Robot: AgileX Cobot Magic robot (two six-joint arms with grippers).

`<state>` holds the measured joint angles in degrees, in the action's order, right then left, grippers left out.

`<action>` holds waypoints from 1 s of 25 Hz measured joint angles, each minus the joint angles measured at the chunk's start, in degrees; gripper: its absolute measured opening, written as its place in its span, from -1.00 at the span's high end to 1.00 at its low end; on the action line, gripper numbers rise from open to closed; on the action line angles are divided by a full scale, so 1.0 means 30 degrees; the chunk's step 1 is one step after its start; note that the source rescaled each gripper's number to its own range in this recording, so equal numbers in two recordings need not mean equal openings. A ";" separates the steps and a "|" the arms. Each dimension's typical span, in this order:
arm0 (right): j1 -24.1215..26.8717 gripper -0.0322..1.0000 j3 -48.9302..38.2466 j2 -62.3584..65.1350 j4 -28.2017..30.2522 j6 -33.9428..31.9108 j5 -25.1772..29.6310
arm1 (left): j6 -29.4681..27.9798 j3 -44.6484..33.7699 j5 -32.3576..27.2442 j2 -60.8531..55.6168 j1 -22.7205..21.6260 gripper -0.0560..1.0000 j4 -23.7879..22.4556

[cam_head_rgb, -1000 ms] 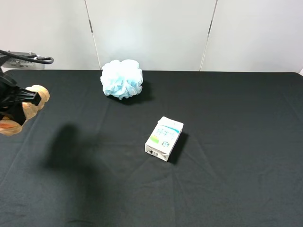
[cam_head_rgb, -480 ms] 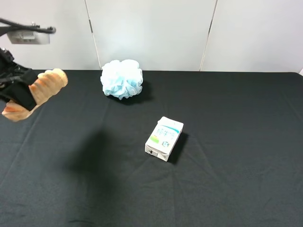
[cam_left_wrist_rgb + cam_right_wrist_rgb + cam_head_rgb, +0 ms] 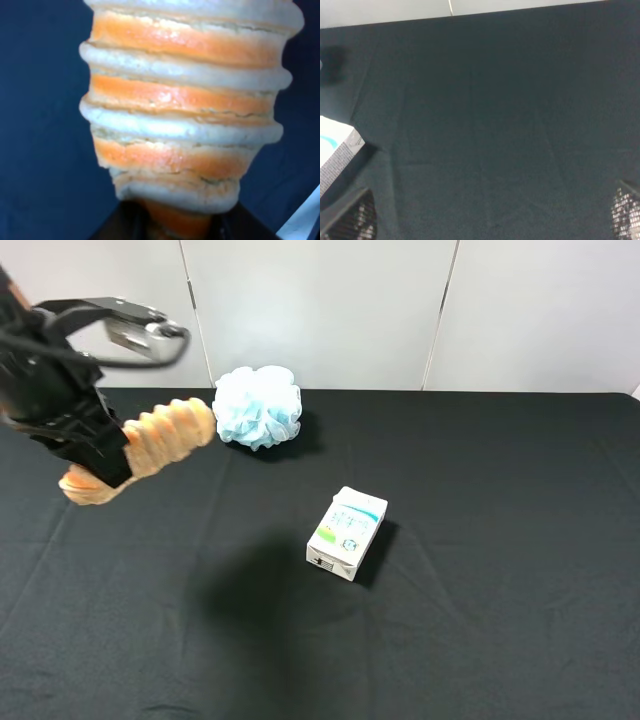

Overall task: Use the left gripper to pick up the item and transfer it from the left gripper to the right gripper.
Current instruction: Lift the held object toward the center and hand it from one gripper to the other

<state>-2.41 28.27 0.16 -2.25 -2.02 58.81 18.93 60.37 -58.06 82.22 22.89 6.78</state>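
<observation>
The item (image 3: 150, 448), a tan-orange ridged loaf, hangs in the air above the left part of the black table, tilted with its far end pointing up and right. My left gripper (image 3: 100, 458) is shut on its lower end. In the left wrist view the item (image 3: 185, 100) fills the frame, with the left gripper (image 3: 177, 227) clamped on its base. My right gripper (image 3: 489, 217) is out of the exterior high view; its wrist view shows its two fingertips (image 3: 350, 220) far apart over bare cloth, open and holding nothing.
A pale blue bath puff (image 3: 257, 407) sits at the back of the table, close to the item's raised end. A white carton (image 3: 346, 532) lies near the middle; the right wrist view catches the carton (image 3: 332, 147) at its edge. Black cloth (image 3: 500, 590) covers the table.
My left gripper has carried the item up and to the right, from the left edge toward the bath puff. Its shadow on the cloth has slid right. The right gripper has stayed open.
</observation>
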 joint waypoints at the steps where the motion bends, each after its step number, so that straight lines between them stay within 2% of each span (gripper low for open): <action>1: 0.0000 -1.00 0.0000 0.0000 0.0000 0.0000 0.0000 | 0.0054 0.0000 0.0090 0.0000 0.0515 0.86 -0.0106; 7: 0.0000 -1.00 0.0000 0.0000 0.0000 0.0000 0.0000 | 0.0355 0.0000 0.0690 0.0000 0.3076 0.87 -0.0852; 12: 0.0000 -1.00 0.0000 0.0000 -0.0133 0.0000 0.0000 | 0.1647 0.0000 0.1378 0.0000 0.4892 0.89 -0.0913; 21: 0.0000 -1.00 0.0174 -0.0767 -0.0547 -0.0005 0.0019 | 0.3377 0.0000 0.3088 0.0000 0.6909 0.89 -0.0913; 25: 0.0000 -1.00 0.1093 -0.4013 -0.2201 -0.0036 0.0005 | 0.4495 0.0000 0.3534 0.0000 0.7611 0.89 -0.0927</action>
<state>-2.41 31.55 -11.88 -8.86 -2.13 58.83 32.41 60.37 -47.46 82.22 45.73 4.00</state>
